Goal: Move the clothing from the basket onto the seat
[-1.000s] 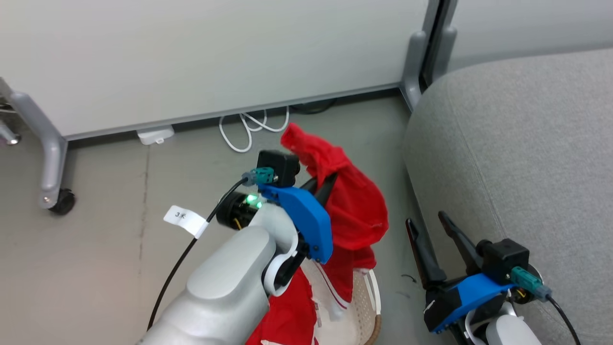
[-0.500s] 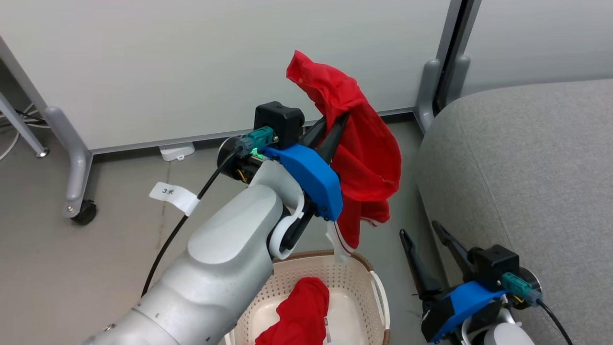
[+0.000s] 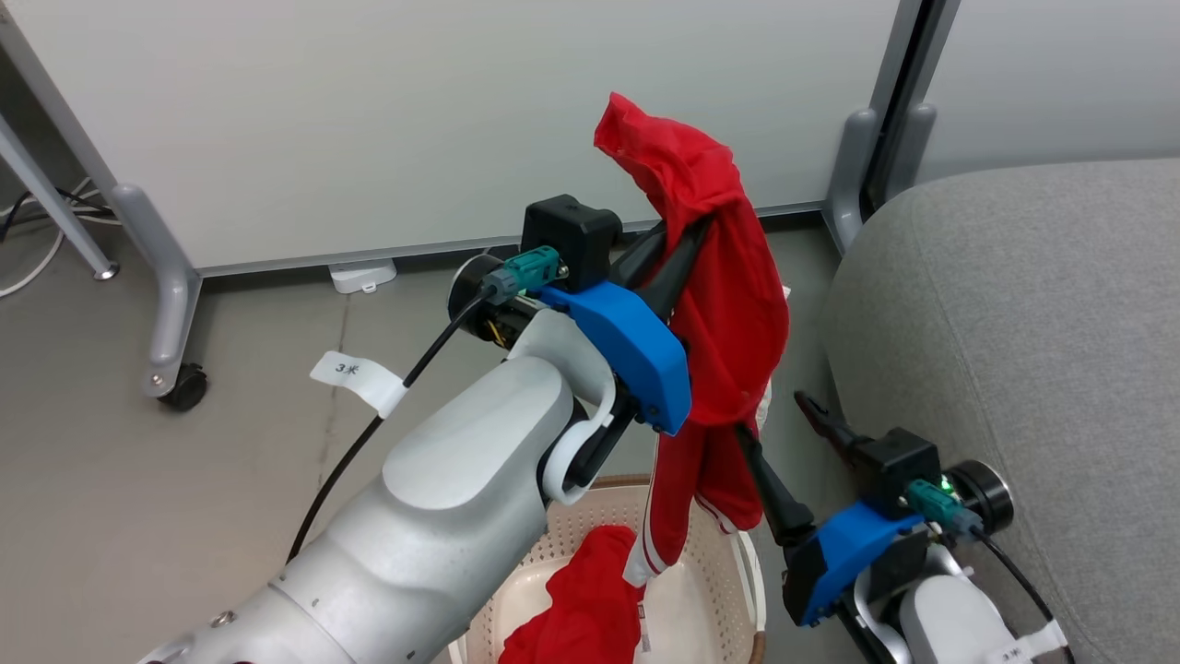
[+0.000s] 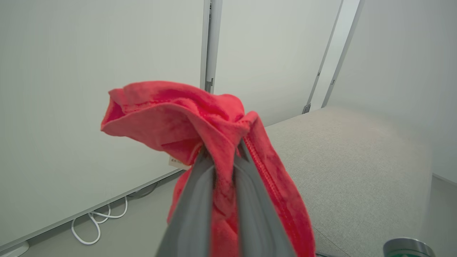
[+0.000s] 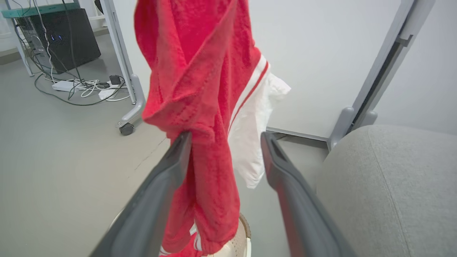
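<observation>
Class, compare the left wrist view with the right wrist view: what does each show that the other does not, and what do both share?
Left wrist view: the left gripper shut on the red garment, and a white cable looped by the wall. Right wrist view: the open right gripper, the garment's white part seen between its fingers, the basket rim, a black computer case. Both: the red garment and the grey sofa.

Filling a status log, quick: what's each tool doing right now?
Left tool: closed, holding the red garment.
Right tool: open, its fingers either side of the garment's hanging part, gripping nothing.
</observation>
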Robot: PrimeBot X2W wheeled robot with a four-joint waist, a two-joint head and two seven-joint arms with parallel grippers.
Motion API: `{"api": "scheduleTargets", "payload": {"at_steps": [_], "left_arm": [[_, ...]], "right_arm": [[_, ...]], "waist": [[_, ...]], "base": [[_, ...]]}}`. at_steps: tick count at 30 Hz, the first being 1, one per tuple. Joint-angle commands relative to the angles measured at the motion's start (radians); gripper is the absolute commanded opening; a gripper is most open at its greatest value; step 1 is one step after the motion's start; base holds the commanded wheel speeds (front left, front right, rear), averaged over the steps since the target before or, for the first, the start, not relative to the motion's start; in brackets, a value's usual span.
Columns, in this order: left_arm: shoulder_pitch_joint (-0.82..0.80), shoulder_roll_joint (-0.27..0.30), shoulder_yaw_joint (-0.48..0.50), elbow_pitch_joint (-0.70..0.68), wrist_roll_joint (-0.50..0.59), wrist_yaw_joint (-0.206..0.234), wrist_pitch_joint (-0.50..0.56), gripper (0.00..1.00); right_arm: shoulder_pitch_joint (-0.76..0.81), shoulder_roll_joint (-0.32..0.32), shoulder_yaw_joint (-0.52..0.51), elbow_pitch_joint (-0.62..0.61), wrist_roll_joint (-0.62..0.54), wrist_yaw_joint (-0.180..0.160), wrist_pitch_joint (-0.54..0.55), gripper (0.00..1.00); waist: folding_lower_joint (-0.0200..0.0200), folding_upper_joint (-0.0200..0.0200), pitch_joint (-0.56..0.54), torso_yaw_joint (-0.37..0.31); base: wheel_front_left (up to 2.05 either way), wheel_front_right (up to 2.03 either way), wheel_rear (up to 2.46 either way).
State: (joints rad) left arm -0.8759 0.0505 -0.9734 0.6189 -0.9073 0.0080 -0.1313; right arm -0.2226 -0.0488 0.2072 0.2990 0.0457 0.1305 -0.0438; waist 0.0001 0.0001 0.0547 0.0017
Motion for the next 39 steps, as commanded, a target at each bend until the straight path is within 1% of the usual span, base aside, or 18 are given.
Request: {"api": "scheduleTargets", "payload": {"at_steps": [1,8,12,17,19,20,21,29,39], "left_arm": [[-0.018,0.000,-0.004,-0.006,-0.004,0.004,-0.006,0.00],[-0.038,0.000,-0.040,-0.036,-0.035,0.014,-0.013,0.00],[-0.051,0.000,-0.060,-0.052,-0.050,0.019,-0.018,0.00],[-0.065,0.000,-0.087,-0.070,-0.070,0.028,-0.024,0.00],[-0.069,0.000,-0.097,-0.074,-0.078,0.031,-0.026,0.00],[-0.071,0.000,-0.101,-0.075,-0.080,0.034,-0.028,0.00],[-0.074,0.000,-0.105,-0.075,-0.084,0.034,-0.030,0.00],[-0.080,0.000,-0.131,-0.059,-0.102,0.041,-0.040,0.00],[-0.085,0.000,-0.152,-0.048,-0.132,0.048,-0.042,0.00]], "right_arm": [[-0.019,-0.003,0.007,0.011,-0.003,0.000,0.006,1.00],[-0.127,-0.003,0.054,0.133,-0.022,0.000,0.015,1.00],[-0.199,-0.003,0.069,0.216,-0.024,0.000,0.003,1.00],[-0.270,-0.003,0.083,0.309,-0.007,0.000,-0.026,1.00],[-0.287,-0.003,0.088,0.340,0.017,0.000,-0.037,1.00],[-0.295,-0.003,0.090,0.350,0.027,0.000,-0.047,0.42],[-0.301,-0.003,0.097,0.362,0.039,0.000,-0.051,0.00],[-0.326,-0.003,0.131,0.427,0.086,0.000,-0.084,0.00],[-0.340,-0.003,0.151,0.467,0.112,0.000,-0.113,0.00]], "waist": [[-0.0001,-0.0001,0.003,0.005],[-0.0001,-0.0001,0.008,0.026],[-0.0001,-0.0001,0.010,0.036],[-0.0001,-0.0001,0.011,0.050],[-0.0001,-0.0001,0.010,0.054],[-0.0001,-0.0001,0.010,0.055],[-0.0001,-0.0001,0.009,0.056],[-0.0001,-0.0001,-0.003,0.052],[-0.0001,-0.0001,-0.010,0.038]], "base": [[0.00,0.00,0.00],[0.00,0.00,0.00],[0.00,0.00,0.00],[0.00,0.00,0.00],[0.00,0.00,0.00],[0.00,0.00,0.00],[0.00,0.00,0.00],[0.00,0.00,0.00],[0.00,0.00,0.00]]}}
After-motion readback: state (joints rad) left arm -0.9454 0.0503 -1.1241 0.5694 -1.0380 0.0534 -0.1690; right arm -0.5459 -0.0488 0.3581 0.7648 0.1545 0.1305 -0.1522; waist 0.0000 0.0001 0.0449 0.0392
